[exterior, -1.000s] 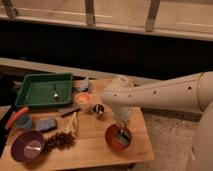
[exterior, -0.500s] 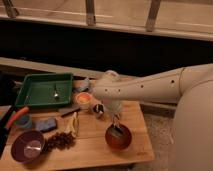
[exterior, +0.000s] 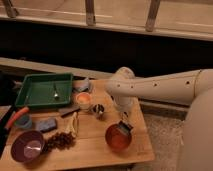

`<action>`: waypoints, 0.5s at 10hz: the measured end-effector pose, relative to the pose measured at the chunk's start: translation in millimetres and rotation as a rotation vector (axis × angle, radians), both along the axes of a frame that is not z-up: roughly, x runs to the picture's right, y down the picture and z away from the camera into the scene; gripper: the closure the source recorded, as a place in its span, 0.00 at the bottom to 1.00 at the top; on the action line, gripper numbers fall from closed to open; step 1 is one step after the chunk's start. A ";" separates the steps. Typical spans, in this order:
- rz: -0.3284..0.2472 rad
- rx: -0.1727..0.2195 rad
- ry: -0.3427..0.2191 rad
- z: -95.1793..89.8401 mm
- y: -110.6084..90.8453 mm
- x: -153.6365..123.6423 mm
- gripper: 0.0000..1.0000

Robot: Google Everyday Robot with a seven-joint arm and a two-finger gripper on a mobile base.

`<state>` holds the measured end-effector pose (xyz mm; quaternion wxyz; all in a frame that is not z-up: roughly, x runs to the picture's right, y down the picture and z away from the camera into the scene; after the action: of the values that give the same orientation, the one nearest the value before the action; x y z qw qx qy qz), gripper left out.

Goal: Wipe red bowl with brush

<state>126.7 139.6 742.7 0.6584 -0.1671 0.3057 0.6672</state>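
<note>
The red bowl [exterior: 117,139], glossy orange-red, stands on the wooden table [exterior: 92,145] near its front right corner. My gripper [exterior: 123,125] comes down from the pale arm [exterior: 160,89] over the bowl's far right rim. It is shut on the brush [exterior: 123,130], a small dark thing with a pale head that reaches into the bowl at that rim. The brush's lower end is hard to make out against the bowl's inside.
A green tray [exterior: 30,97] holding a small utensil sits at the back left. Beside it are a pale-orange cup [exterior: 83,101] and a small metal cup [exterior: 98,110]. A purple bowl [exterior: 28,146], grapes [exterior: 61,141], a banana [exterior: 74,124] and an orange-handled tool [exterior: 15,117] lie at the left.
The arm's elbow swung left and then back to the right. The gripper stayed over the red bowl, shifting slightly toward its far right rim. The bowl has not moved.
</note>
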 end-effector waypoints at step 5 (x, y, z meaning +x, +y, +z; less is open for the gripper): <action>0.000 -0.028 -0.023 -18.1 33.9 -5.7 1.00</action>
<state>121.0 173.5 724.7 0.6595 -0.1840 0.3076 0.6607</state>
